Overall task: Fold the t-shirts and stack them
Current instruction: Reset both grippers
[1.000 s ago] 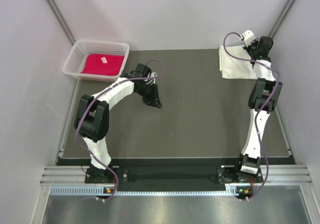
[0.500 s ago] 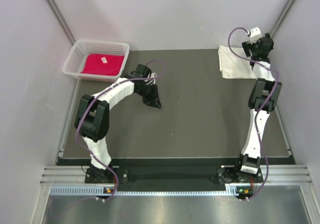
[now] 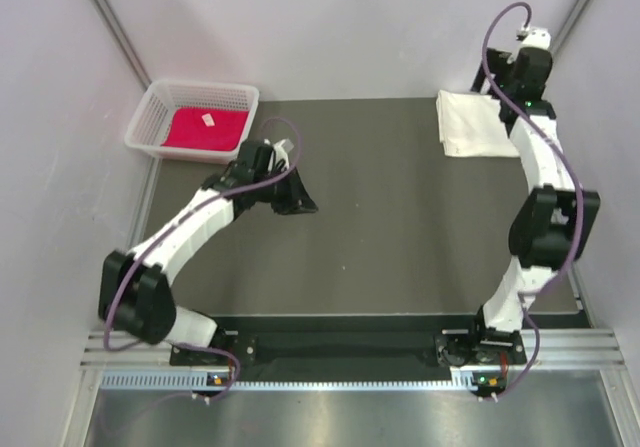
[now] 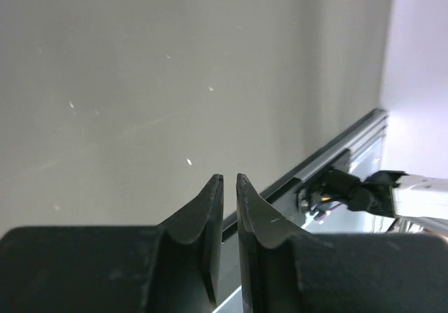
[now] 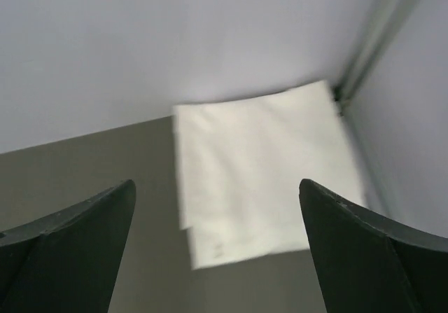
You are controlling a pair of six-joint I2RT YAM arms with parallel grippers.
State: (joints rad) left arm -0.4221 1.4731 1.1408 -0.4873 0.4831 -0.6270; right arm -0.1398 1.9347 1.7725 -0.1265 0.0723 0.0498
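Note:
A folded cream-white t-shirt (image 3: 468,123) lies flat in the table's back right corner; the right wrist view shows it (image 5: 259,166) from above. My right gripper (image 3: 502,95) hovers over it, its jaws (image 5: 217,183) wide open with nothing between them. A red-magenta t-shirt (image 3: 205,130) with a small white tag lies folded in the white mesh basket (image 3: 160,102) at the back left. My left gripper (image 3: 308,205) hangs over bare table left of centre. Its fingertips (image 4: 229,178) stand a thin slit apart and hold nothing.
The dark table mat (image 3: 400,237) stretches between the arms. Pale walls close in the back and both sides. A metal rail (image 3: 340,352) runs along the near edge, where both arm bases sit. The right arm's base (image 4: 364,190) shows in the left wrist view.
My right gripper opened, let go of the white t-shirt and rose toward the back corner. The left arm swung its elbow down and left, and its gripper shifted slightly left.

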